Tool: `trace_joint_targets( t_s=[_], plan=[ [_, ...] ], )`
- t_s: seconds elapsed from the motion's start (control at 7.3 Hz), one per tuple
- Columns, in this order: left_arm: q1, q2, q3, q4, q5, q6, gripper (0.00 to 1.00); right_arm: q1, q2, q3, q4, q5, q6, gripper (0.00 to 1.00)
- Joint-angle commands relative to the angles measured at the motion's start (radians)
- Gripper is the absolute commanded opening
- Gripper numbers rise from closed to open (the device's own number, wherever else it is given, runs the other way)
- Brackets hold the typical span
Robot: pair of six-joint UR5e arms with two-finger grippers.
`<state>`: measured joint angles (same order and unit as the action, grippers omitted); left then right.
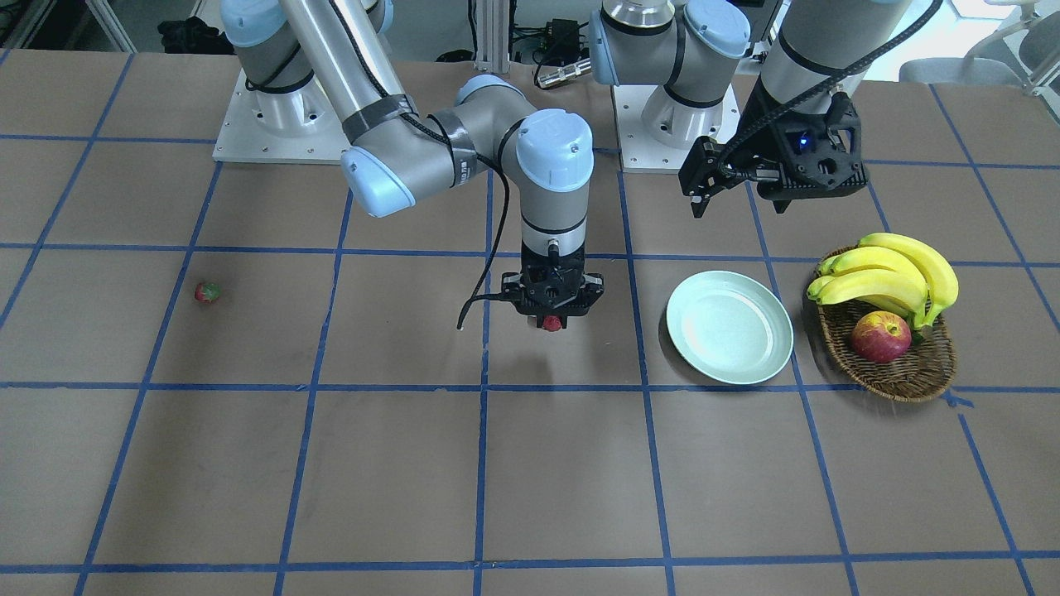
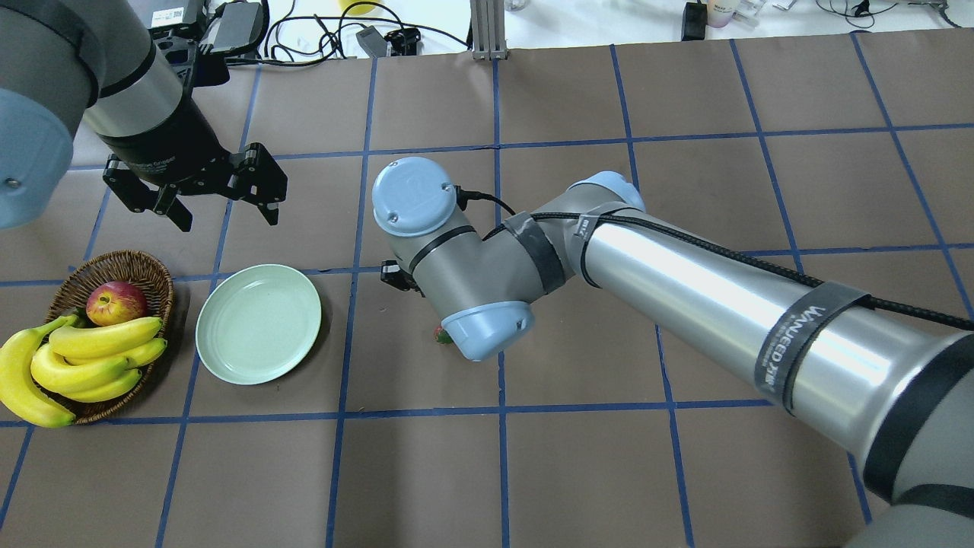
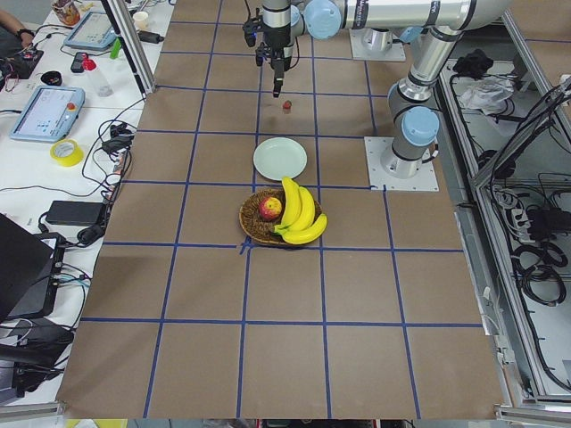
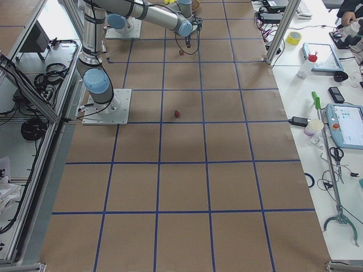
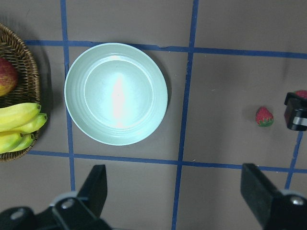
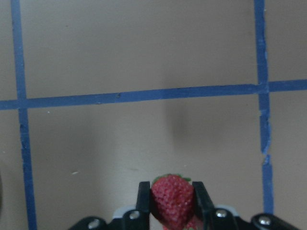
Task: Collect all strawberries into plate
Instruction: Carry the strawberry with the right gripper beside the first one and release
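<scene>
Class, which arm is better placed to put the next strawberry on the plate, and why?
Right. The right end effector is shut on a strawberry, a short way from the empty plate. The left end effector is open and holds nothing, so it would first need to pick one up.

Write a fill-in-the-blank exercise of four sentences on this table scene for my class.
1. The right gripper is shut on a small red ____.
2. The round pale mint-green plate is ____.
3. In the brown wicker basket, a red-yellow apple lies beside yellow ____.
4. The left gripper is ____ and holds nothing.
Missing words: strawberry; empty; bananas; open.
</scene>
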<state>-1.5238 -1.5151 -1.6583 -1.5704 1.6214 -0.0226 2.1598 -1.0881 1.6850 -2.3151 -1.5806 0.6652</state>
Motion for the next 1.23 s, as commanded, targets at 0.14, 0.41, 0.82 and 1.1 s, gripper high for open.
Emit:
trace_joint_targets(
  t_s=[0.14, 0.41, 0.82, 1.1],
  plan=[
    [0.001, 0.003, 0.0, -0.002, 0.003, 0.003, 1.0, 0.046, 0.066, -0.028, -0.021, -0.005, 0.065, 0.08],
    [-0.001, 0.003, -0.001, -0.003, 0.002, 0.001, 1.0, 0.046, 0.096, -0.022, -0.02, -0.057, 0.065, 0.3],
    [-0.001, -0.002, -0.003, -0.003, 0.003, 0.003, 1.0, 0.034, 0.045, -0.036, -0.006, -0.042, 0.044, 1.0],
    [0.001, 0.01, -0.037, 0.006, -0.008, 0.003, 1.0, -0.109, -0.095, -0.016, 0.233, -0.047, -0.119, 1.0]
  ],
)
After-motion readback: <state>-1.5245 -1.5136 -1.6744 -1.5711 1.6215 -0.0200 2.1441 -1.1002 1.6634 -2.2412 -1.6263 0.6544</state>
